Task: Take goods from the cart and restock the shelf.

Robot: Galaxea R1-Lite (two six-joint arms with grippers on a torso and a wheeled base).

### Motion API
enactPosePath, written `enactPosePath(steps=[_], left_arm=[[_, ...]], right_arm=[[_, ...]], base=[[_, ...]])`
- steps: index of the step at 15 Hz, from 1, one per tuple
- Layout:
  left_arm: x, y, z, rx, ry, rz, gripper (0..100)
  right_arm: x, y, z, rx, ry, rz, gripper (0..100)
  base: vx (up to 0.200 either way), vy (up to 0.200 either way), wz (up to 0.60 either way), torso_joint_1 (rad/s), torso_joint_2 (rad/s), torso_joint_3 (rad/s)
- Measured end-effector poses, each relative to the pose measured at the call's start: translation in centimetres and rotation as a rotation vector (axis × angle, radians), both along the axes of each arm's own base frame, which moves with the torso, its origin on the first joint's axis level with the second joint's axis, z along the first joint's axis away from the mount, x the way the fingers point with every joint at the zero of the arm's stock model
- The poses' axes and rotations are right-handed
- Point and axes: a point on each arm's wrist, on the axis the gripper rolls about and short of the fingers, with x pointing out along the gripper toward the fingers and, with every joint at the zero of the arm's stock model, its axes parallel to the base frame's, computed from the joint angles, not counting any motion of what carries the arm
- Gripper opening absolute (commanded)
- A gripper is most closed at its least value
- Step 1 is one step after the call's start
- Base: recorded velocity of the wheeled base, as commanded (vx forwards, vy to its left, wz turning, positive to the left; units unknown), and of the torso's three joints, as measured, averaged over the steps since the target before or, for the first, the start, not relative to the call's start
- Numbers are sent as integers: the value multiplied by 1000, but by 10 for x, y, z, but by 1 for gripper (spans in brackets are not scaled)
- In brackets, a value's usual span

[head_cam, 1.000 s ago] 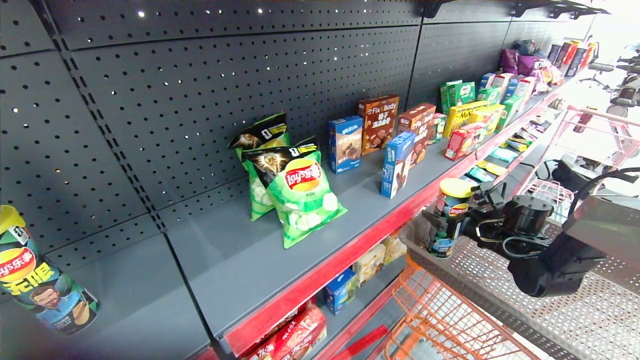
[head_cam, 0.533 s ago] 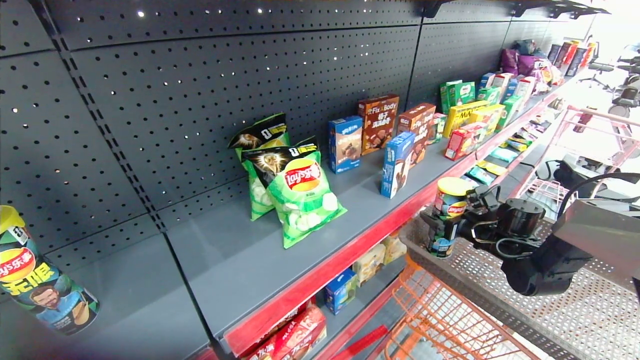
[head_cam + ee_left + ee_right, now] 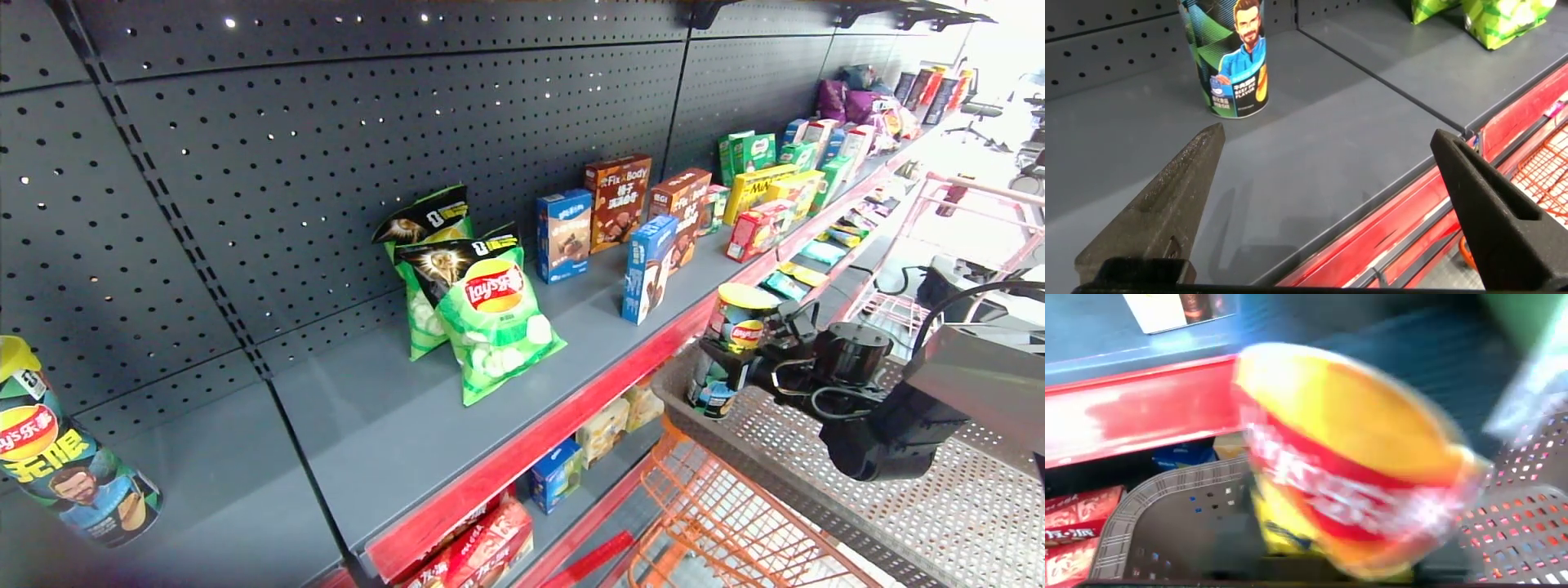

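— Where was the tall round crisp tube (image 3: 732, 331) with the yellow lid?
— In the right pincer (image 3: 739, 371), which was clamped round its middle. It hung over the rim of the grey perforated tray (image 3: 816, 482) on the orange wire cart, just off the red front edge (image 3: 571, 416) of the grey metal shelf (image 3: 384, 425).
— How would it handle?
— Light and stiff, I judged, but smooth-walled and easy to dent. A hold across the mid-body with a modest squeeze suited it.
— And the left pincer (image 3: 1323, 204)?
— Spread wide with nothing in it, low over the shelf and near a matching tube (image 3: 1234, 57) that stood upright there.
— Any difference from a second before?
— The held tube had tipped further, its base swung toward the shelf and its lid a touch higher. The right arm had eased slightly closer to the shelf. The goods on the shelf hadn't moved.
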Motion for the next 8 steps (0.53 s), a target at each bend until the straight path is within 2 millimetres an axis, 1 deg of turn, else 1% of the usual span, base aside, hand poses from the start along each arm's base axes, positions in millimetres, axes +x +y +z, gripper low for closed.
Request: enactPosePath(steps=[4,6,8], left_arm=[[0,0,0,0,0,1,100],[0,0,0,0,0,0,100],[0,0,0,0,0,0,100]], right_arm=[[-2,0,6,0,-8,0,0],[-7,0,18,1,-14,-7,0],[-21,-2,34,0,-6,-50,0]], base=[[0,0,0,0,0,0],[0,0,0,0,0,0],[0,0,0,0,0,0]])
